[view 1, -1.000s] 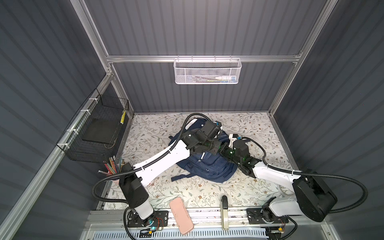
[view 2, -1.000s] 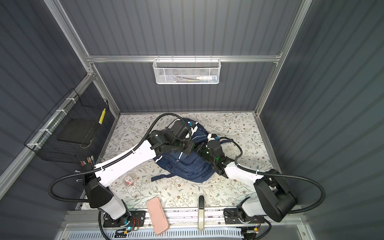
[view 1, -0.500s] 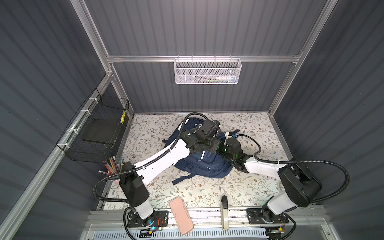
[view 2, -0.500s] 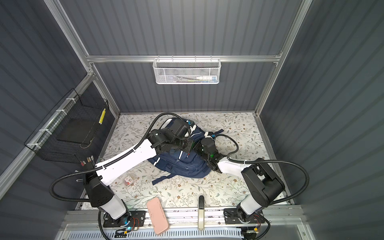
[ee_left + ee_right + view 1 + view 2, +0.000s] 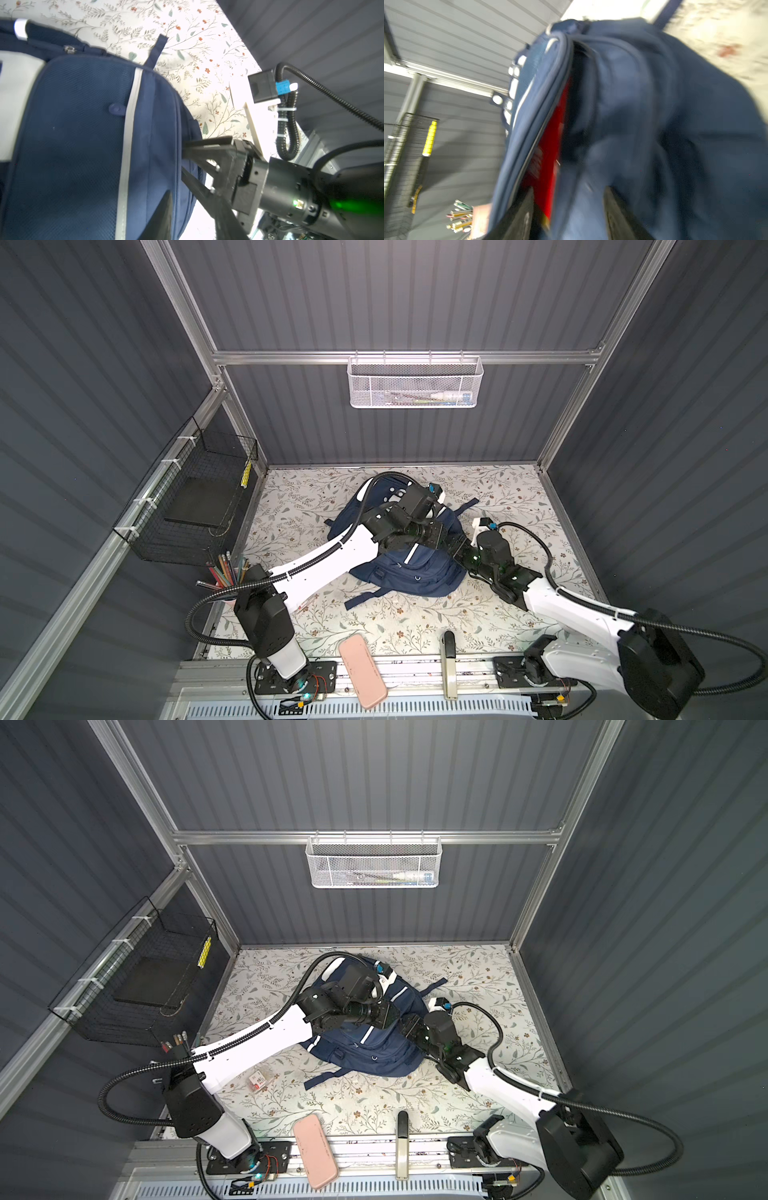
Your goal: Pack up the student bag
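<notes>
The student bag (image 5: 409, 572), navy with white stripes, lies in the middle of the floral table in both top views (image 5: 370, 1052). Both grippers meet at its right side. My left gripper (image 5: 444, 536) reaches over the bag's top. In the left wrist view it (image 5: 195, 220) is open, its two fingers astride the bag's side edge. My right gripper (image 5: 456, 549) is open too. In the blurred right wrist view its fingers (image 5: 521, 214) straddle the bag's unzipped opening, where a red flat item (image 5: 552, 133) shows inside.
A pink case (image 5: 362, 674) and a black and beige tool (image 5: 448, 659) lie on the front rail. A pencil cup (image 5: 226, 572) stands at the left edge below a black wire basket (image 5: 191, 497). A small red and white pack (image 5: 259, 1078) lies near the left arm. A white mesh basket (image 5: 415, 381) hangs on the back wall.
Both grippers were shut at the bag's right side and now stand open. The right arm's elbow has swung out to the right. The bag has shifted slightly.
</notes>
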Controlling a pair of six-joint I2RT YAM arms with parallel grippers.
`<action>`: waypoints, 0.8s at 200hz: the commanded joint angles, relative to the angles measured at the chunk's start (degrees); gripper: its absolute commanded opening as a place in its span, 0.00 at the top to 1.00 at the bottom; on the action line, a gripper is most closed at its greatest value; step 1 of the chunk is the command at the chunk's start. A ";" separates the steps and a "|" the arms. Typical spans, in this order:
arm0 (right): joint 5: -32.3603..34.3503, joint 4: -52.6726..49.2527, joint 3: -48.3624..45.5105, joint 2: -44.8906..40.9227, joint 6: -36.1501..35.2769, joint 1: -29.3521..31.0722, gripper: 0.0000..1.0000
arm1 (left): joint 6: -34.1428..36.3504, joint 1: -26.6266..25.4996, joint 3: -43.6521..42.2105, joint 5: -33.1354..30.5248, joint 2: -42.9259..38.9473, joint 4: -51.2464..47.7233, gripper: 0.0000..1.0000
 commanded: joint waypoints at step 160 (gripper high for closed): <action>16.04 -26.02 17.04 7.73 -9.61 26.37 0.14 | -29.24 14.75 -42.71 4.52 -22.69 28.86 0.18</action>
